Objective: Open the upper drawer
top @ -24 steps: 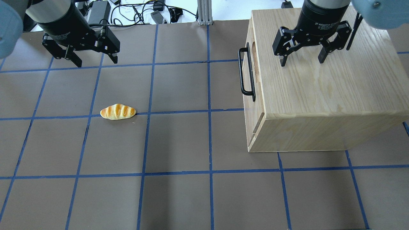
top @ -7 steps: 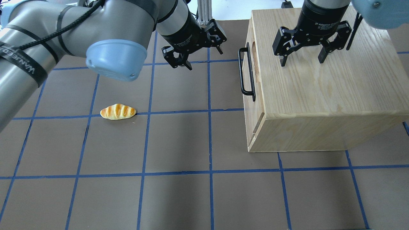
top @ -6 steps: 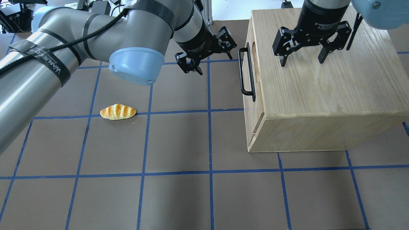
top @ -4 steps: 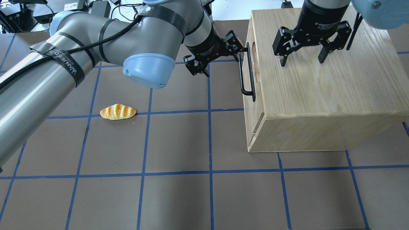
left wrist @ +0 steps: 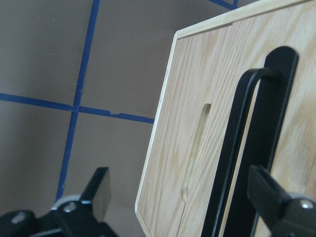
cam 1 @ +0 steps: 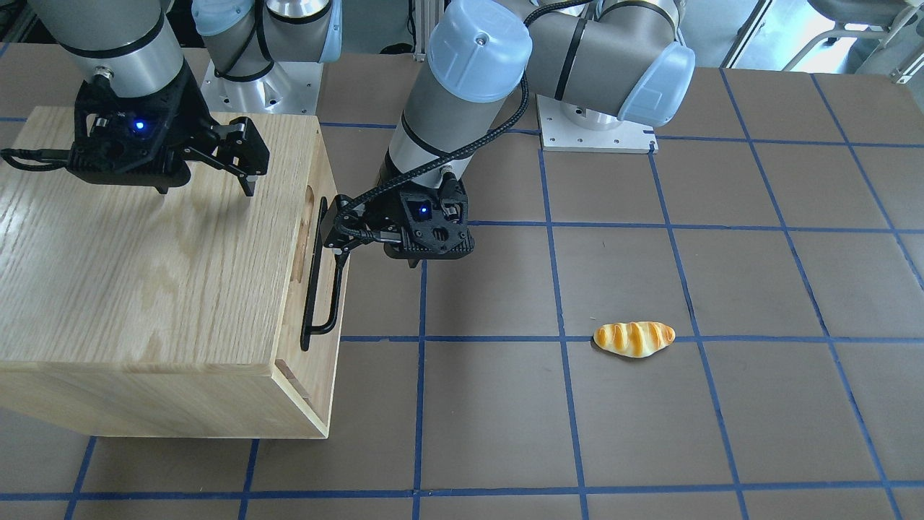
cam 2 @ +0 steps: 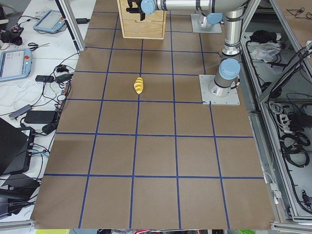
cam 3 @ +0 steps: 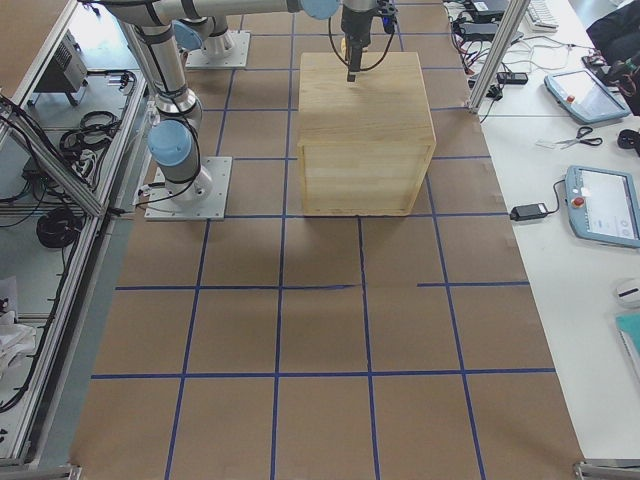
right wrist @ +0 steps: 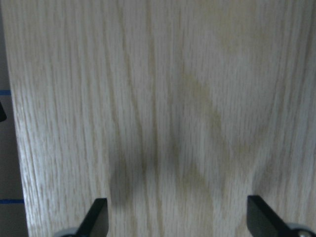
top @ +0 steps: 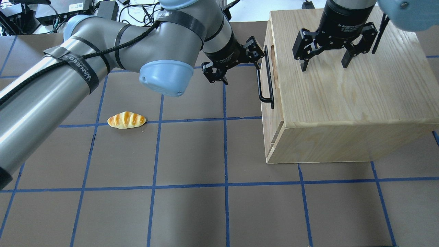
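Left tool (top: 242, 68), spread, is arriving at handle (top: 265, 82), straddling it for pulling; drawer (top: 270, 115) is sitting shut on cabinet's (top: 343, 103) 9 o'clock face; right tool (top: 324, 67), spread, is hovering above, idle.

Brown table (top: 192, 151) gridded with blue tape (top: 226, 185) — white benches (cam 3: 570, 300) alongside, cluttered with cables (cam 2: 61, 78).

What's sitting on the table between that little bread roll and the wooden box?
Nothing: the overhead view shows only bare table crossed by blue tape between bread roll and wooden box.
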Controlling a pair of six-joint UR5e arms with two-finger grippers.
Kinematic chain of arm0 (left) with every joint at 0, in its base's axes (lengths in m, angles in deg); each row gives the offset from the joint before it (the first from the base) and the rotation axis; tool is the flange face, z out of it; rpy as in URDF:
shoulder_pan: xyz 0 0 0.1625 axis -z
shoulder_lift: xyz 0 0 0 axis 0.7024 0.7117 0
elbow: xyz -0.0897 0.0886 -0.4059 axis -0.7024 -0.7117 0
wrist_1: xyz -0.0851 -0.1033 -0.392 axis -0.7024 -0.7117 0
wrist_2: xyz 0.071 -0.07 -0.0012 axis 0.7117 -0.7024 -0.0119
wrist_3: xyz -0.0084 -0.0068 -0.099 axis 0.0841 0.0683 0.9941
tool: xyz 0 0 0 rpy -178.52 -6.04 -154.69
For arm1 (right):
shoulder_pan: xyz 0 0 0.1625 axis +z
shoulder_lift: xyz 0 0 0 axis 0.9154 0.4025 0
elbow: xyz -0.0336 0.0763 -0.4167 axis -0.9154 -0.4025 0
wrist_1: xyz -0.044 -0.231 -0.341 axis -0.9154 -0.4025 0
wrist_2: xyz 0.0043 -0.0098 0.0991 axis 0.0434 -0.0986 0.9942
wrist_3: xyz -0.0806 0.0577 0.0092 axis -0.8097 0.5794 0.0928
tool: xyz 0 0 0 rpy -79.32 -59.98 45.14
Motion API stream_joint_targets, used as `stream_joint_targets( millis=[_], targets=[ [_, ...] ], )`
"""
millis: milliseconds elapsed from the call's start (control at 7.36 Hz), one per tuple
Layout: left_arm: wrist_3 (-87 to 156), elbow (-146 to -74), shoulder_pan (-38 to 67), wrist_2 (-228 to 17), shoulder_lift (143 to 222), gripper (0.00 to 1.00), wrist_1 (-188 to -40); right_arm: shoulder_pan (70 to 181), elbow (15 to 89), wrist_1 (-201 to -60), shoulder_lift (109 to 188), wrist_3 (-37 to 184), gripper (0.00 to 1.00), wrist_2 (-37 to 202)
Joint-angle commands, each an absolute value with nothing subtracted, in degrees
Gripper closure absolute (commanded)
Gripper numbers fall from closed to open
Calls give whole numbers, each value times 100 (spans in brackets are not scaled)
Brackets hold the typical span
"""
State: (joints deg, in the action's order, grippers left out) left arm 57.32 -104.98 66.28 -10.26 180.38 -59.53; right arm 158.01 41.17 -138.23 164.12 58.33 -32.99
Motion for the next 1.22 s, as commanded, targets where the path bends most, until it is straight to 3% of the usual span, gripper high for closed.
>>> stream_joint_targets(
  millis=[0,1086],
  targets=[
    [5738,-10523,6691,-1026,18058,0,-5953,15802,4117,-13823,16411,5840,0,-3299],
    [5809,-10505,6823,-921,18340,0,-5760,15802,4117,-13823,16411,5840,0,-3308]
  ],
)
